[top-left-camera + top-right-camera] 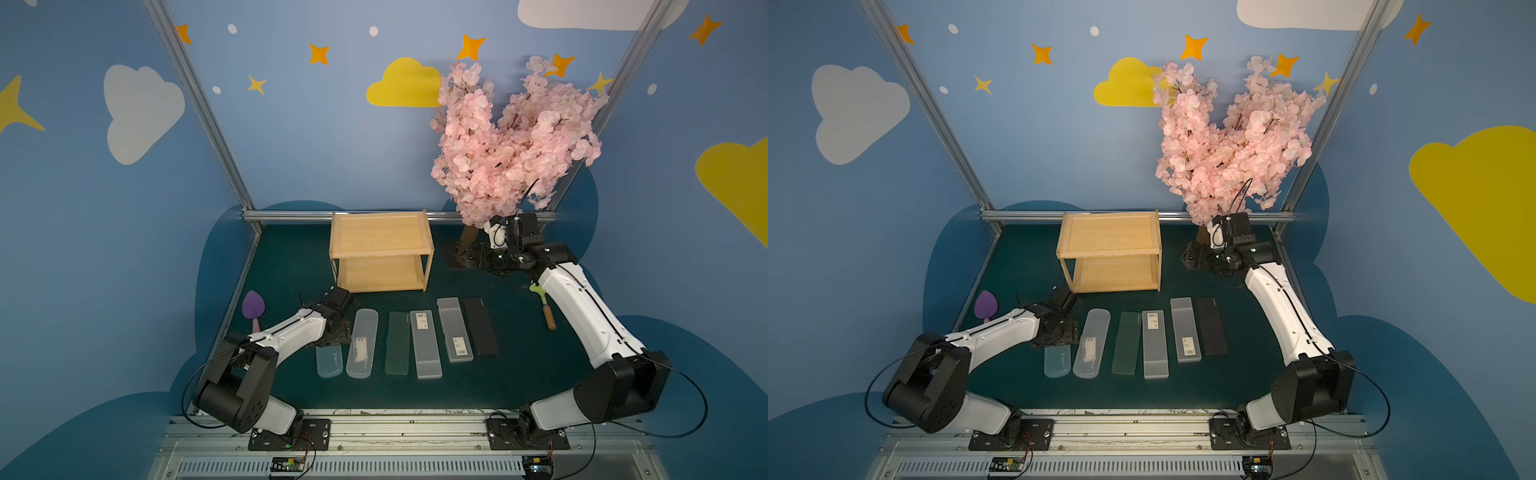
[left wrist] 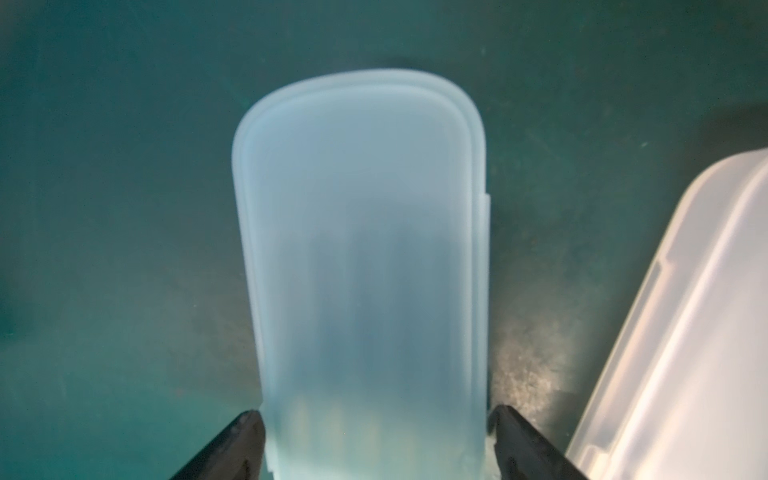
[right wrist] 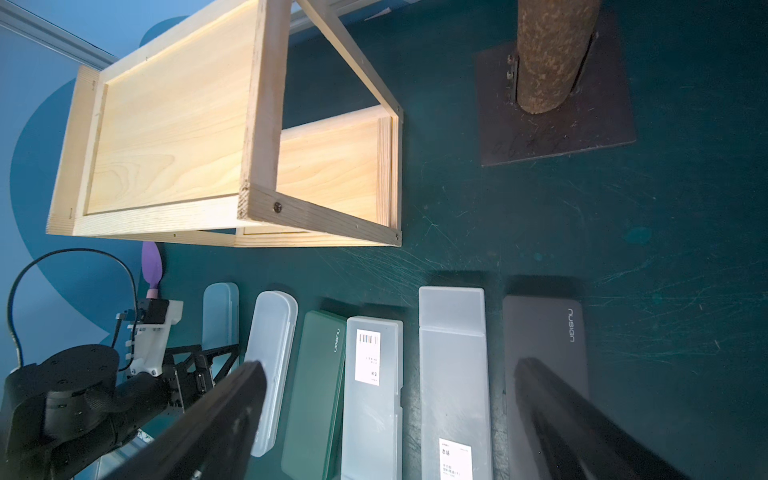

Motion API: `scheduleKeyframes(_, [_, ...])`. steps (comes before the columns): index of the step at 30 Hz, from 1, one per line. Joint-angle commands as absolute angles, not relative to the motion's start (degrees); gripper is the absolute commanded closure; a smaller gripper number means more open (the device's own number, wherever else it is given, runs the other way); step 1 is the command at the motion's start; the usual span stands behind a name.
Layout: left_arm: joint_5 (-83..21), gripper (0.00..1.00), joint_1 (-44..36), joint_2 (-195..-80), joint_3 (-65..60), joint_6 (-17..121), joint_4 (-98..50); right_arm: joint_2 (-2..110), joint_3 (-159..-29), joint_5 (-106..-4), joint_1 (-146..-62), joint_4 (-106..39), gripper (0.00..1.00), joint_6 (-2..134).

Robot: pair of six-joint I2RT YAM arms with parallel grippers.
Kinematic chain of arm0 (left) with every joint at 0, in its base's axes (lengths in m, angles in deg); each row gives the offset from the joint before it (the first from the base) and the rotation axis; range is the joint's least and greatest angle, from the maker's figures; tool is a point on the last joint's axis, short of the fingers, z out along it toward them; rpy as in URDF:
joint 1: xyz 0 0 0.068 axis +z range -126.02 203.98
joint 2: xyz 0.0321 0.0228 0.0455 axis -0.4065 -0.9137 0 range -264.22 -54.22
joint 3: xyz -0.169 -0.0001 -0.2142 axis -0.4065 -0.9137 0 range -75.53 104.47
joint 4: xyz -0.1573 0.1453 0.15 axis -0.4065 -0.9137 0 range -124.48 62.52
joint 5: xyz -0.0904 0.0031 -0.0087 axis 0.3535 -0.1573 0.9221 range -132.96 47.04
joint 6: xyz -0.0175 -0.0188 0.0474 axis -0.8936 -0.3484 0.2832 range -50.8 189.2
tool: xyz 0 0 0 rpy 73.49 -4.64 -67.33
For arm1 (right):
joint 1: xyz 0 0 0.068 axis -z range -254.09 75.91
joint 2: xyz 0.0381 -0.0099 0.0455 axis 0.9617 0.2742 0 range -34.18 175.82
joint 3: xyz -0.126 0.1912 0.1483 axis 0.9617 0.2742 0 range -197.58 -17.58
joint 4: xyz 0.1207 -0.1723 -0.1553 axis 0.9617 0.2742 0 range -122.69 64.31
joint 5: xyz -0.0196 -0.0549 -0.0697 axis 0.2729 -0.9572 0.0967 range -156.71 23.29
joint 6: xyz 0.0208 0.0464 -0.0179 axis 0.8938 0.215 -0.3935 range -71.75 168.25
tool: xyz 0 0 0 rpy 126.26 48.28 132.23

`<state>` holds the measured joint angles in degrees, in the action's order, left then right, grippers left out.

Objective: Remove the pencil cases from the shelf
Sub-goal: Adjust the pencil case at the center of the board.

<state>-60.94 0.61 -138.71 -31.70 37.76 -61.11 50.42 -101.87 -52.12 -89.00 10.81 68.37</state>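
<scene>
Straddling light blue case [image 1: 329,361] with left gripper [image 2: 376,419], clamped or loose, can't tell. Rightward on the mat [image 1: 291,266], off the shelf [image 1: 381,237]: clear case [image 1: 363,345], dark green case [image 1: 397,343], two frosted cases [image 1: 426,347] [image 1: 454,330], black case [image 1: 481,326]. Hovering with right gripper [image 3: 388,365] agape, empty.

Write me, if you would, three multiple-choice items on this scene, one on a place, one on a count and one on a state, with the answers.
1. Where does the flat black plastic pencil case lie?
A. At the row's end farthest from the purple plastic trowel.
B. Right beside that trowel.
C. In the row's middle.

2. How many slim plastic pencil cases lie on the dark green mat?
A. Four.
B. Five.
C. Six.

3. What state is the light wooden two-tier shelf in?
A. Top tier loaded.
B. Both tiers bare.
C. Bottom tier loaded.

Answers: 1 A, it closes the row on the far side; 2 C, six lie side by side in both top views; 3 B, both boards show only bare wood.
</scene>
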Motion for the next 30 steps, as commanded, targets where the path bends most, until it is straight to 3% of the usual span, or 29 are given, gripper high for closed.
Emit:
scheduleKeyframes(1, [-59.86,0.09,0.75,-139.17,-31.67,37.24,-62.31,48.68,-101.64,-51.87,-88.52,10.73,0.02,67.93])
scheduleKeyframes(15, [-58.69,0.07,1.23,-139.47,-32.63,35.45,-61.13,48.19,-101.16,-51.78,-88.19,10.73,0.02,68.02])
scheduleKeyframes(21, [-57.23,0.18,1.48,-140.0,-32.23,35.99,-60.75,47.93,-101.02,-51.81,-88.16,10.81,0.02,68.11])
scheduleKeyframes(30, [-57.76,0.19,1.48,-139.91,-30.71,38.45,-63.09,47.56,-100.22,-51.77,-87.96,10.9,0.02,68.07])
